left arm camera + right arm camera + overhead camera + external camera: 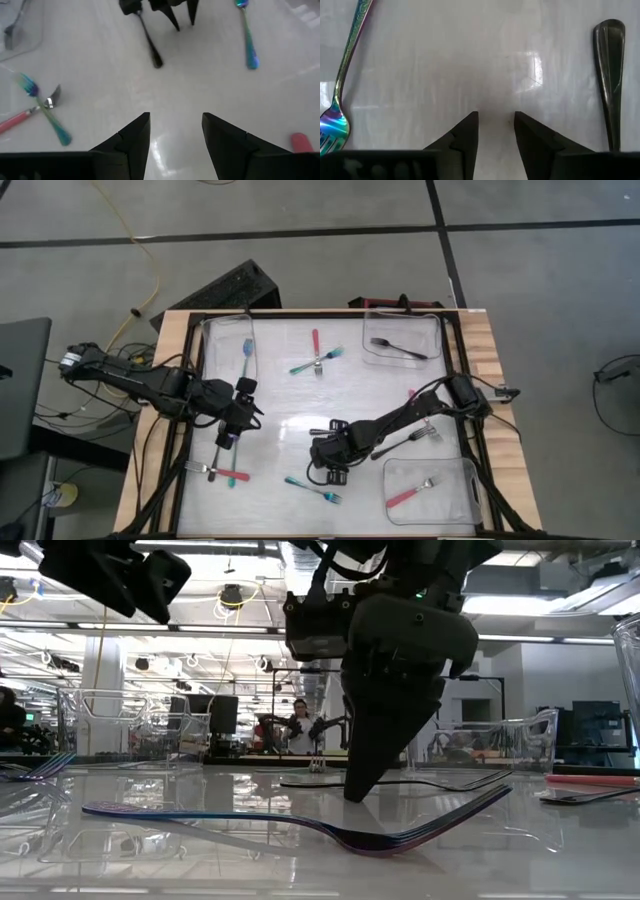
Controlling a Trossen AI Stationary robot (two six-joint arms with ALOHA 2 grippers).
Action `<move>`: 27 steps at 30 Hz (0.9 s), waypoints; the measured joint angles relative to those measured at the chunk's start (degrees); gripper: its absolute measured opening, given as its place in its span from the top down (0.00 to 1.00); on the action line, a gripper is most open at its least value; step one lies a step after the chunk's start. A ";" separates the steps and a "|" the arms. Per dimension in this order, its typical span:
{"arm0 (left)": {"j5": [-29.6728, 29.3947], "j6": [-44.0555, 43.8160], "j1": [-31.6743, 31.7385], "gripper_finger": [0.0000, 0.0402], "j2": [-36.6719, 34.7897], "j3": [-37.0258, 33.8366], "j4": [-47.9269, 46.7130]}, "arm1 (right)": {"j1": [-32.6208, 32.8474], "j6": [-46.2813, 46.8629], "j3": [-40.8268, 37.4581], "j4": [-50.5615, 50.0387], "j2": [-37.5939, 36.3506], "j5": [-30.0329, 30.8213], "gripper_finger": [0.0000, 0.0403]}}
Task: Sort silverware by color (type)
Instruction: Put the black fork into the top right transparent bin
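Thin forks lie scattered on the white table. My right gripper [330, 470] [495, 125] points down, open by a narrow gap, its tips low over bare table [356, 795]. It stands between a black fork [609, 70] [323, 428] and a teal iridescent fork [342, 80] [312, 489] [300, 825]. My left gripper [235, 425] [175, 127] is open, above bare table left of centre. A red-handled fork [226, 473] lies near it. Another teal fork [247, 356] and a crossed red and teal pair [316, 359] lie farther back.
Clear trays sit at the far left [208, 330], the far right [440, 330] with a black fork [400, 348] inside, and the near right [472, 480] with a red fork [410, 495] inside. Another black fork [420, 437] lies by the right arm. A black frame [192, 380] borders the table.
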 joint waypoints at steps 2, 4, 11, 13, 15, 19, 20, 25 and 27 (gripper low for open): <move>0.84 -0.48 0.00 0.59 0.00 0.00 -0.19 | 0.31 0.12 -0.08 0.89 0.02 0.10 0.67; 1.47 -0.49 0.00 0.59 0.00 0.00 -0.14 | 0.39 0.02 -0.29 1.35 -1.39 0.09 0.69; 1.73 0.24 0.00 0.59 0.00 0.00 -0.11 | -1.68 -0.56 -0.70 -3.67 -9.69 -1.31 0.70; 1.38 1.43 0.00 0.59 0.00 0.00 -0.09 | -2.75 -1.74 -0.39 -6.26 -12.86 -1.11 0.70; 0.82 1.89 0.02 0.59 0.00 0.00 0.02 | -3.69 -3.33 -0.43 -9.02 -13.98 -0.11 0.69; -0.90 2.23 0.04 0.59 0.00 0.00 1.40 | -5.22 -6.29 -0.61 -10.95 -14.11 1.62 0.69; -1.44 2.43 0.04 0.59 0.00 -0.02 1.92 | -5.47 -7.12 -0.50 -11.27 -14.17 1.66 0.69; -4.51 2.51 0.08 0.59 0.02 -0.02 4.18 | -6.99 -11.93 -0.49 -12.42 -12.40 2.08 0.60; -6.22 2.53 0.28 0.59 0.02 -0.02 4.41 | -7.47 -13.41 -0.55 -12.82 -12.03 3.12 0.53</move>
